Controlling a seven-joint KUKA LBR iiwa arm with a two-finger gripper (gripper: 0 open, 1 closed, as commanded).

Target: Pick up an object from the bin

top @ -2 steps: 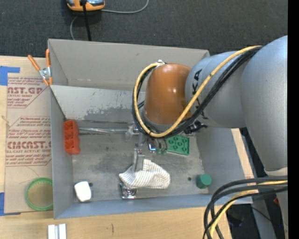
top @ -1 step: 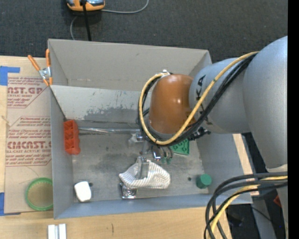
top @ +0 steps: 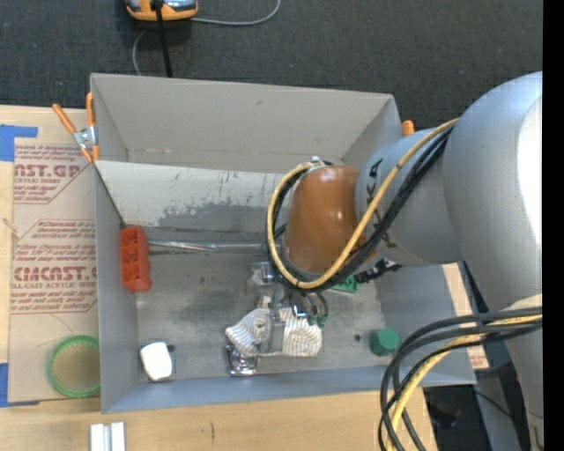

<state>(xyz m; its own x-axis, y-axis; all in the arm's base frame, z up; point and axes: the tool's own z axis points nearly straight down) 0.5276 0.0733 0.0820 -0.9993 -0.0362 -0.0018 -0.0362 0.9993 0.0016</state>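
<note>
From where I stand, the ground beyond the far wall of the grey metal bin (top: 238, 114) is a dark, almost black surface (top: 352, 44) with a fine speckled grain, like carpet or a mat. At its far edge sits an orange-and-black device (top: 160, 8), cut off from sight. A black cord (top: 165, 48) runs from it toward the bin, and a thin pale cable (top: 238, 22) curves off to the right. Along the near side lies a pale wooden desk (top: 264, 423), light tan and smooth. At its near left lies a small white piece (top: 107, 433), partly cut off. The light is even and soft, and the shadows are faint.
</note>
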